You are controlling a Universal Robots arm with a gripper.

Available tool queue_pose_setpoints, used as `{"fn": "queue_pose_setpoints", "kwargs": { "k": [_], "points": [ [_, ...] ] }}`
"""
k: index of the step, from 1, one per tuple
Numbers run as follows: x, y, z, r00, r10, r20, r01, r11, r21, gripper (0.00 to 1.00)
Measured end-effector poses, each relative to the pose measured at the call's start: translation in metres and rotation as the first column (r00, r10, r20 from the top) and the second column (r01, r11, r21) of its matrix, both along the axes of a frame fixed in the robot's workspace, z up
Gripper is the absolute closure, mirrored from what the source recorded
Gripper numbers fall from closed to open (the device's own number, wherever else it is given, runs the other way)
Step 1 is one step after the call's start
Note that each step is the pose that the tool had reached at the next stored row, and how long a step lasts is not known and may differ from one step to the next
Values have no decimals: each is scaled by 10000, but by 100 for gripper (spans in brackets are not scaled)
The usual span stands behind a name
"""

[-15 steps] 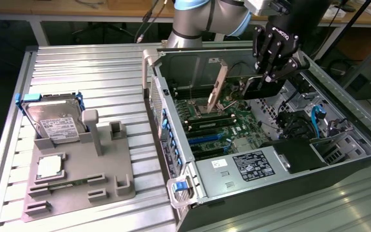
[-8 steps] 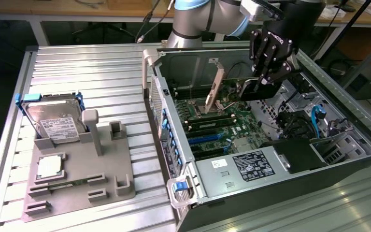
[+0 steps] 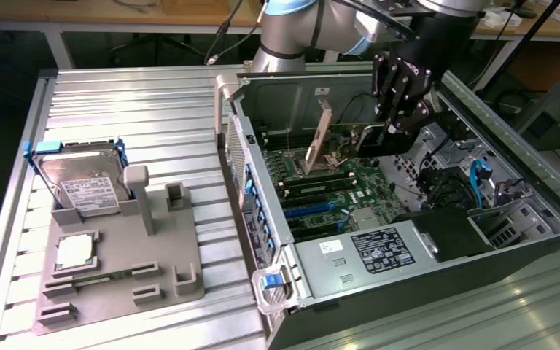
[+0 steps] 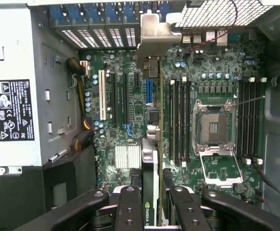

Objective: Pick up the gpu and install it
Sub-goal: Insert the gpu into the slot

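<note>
The gpu (image 3: 350,140) — held edge-on, pinched in the claw (image 3: 393,133), inside the open computer case (image 3: 260,240) above the motherboard (image 3: 358,182) — judged light, stiff and fragile; best gripped by its board edges, off the cooler.

the gpu (image 4: 150,166) pairs a green circuit board with a black plastic cooler and a bare, dull silver metal bracket. the gripper (image 4: 153,193) clamped on it is matt black, its fingers (image 4: 129,207) smooth and studded with screws. the computer case (image 3: 260,240) is satin grey sheet metal with blue plastic latches (image 3: 273,281). the table (image 3: 134,102) is ribbed, lightly shiny metal. at the exterior view's lower left lies a matt grey plastic fixture (image 3: 114,284). the hard drive (image 3: 85,182) in it is silver metal with a white paper label.
</note>
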State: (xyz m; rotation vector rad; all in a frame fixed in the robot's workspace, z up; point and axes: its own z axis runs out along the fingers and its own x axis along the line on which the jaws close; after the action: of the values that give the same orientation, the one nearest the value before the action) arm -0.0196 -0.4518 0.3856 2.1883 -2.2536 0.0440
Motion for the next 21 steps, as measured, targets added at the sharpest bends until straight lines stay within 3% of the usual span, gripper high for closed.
{"fn": "queue_pose_setpoints", "kwargs": {
  "k": [3, 5, 8, 10, 12, 13, 21],
  "points": [
    [-4, 0, -18, 10000, -13, 1, 13, 10000, -4, 73],
    [-68, -2, -192, 10000, -14, 2, 14, 10000, -5, 73],
    [-316, -3, -420, 10000, -13, 2, 13, 10000, -6, 73],
    [-337, -3, -558, 10000, 18, 2, -18, 10000, -6, 73],
    [-340, -3, -593, 10000, 33, 2, -33, 10000, -7, 73],
    [-371, -4, -697, 10000, 84, 2, -84, 10000, -6, 73],
    [-470, -8, -913, 9999, 117, 3, -117, 9999, -5, 73]
  ]
}}
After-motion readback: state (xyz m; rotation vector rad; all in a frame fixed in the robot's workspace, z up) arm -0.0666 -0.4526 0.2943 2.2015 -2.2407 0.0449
